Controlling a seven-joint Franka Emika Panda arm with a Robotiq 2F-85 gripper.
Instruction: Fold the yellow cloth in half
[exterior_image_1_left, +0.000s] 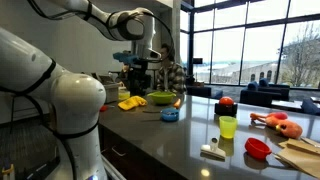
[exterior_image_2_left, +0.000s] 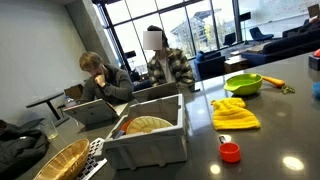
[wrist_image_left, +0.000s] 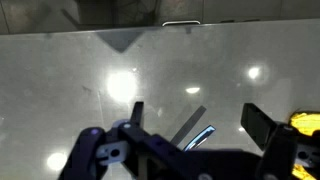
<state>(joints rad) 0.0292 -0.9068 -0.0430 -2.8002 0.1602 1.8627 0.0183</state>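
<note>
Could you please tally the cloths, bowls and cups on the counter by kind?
Cloths: 1, the yellow cloth
Bowls: 2, the green bowl and the red bowl
Cups: 1, the yellow-green cup
Total: 4; the small blue thing is too small to classify.

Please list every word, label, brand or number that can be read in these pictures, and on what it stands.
None can be read.
The yellow cloth, the green bowl and the grey crate show no lettering; anything on the robot arm is too small to tell.
</note>
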